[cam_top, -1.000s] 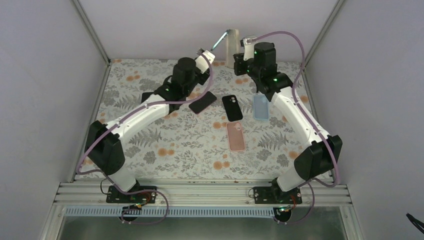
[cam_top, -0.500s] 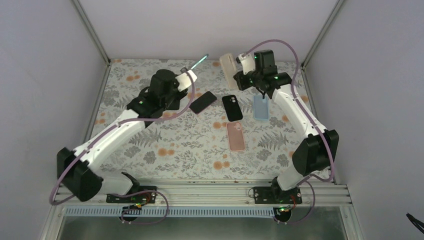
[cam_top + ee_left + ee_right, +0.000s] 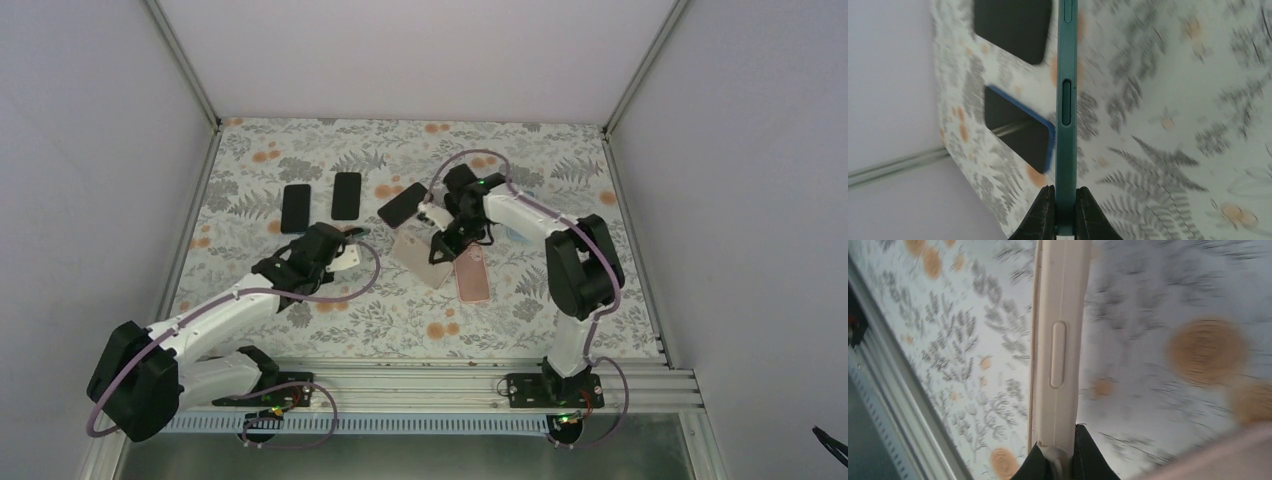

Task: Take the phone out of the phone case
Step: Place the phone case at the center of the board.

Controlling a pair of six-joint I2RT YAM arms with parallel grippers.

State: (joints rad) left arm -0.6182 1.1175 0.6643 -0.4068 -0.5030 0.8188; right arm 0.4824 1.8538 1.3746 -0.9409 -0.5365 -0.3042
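Note:
In the left wrist view, my left gripper [image 3: 1064, 212] is shut on the bottom end of a teal phone [image 3: 1066, 100], seen edge-on and held above the table. In the top view that gripper [image 3: 345, 250] hangs low over the near-left floral mat. My right gripper [image 3: 1060, 460] is shut on the edge of a beige phone case [image 3: 1060, 315], also seen edge-on. From above, the beige phone case [image 3: 418, 256] sits tilted at mid-table under the right gripper [image 3: 446, 238], just left of a pink case [image 3: 472, 272].
Two black phones [image 3: 296, 207] [image 3: 346, 195] lie side by side at the left; one shows a blue rim [image 3: 1018, 127] in the left wrist view. Another black phone [image 3: 404, 204] lies by the right arm. Grey walls enclose the table on three sides.
Both arms came down from the back of the table. The left swung to the near left with the teal phone. The right lowered the beige case to mid-table beside the pink case.

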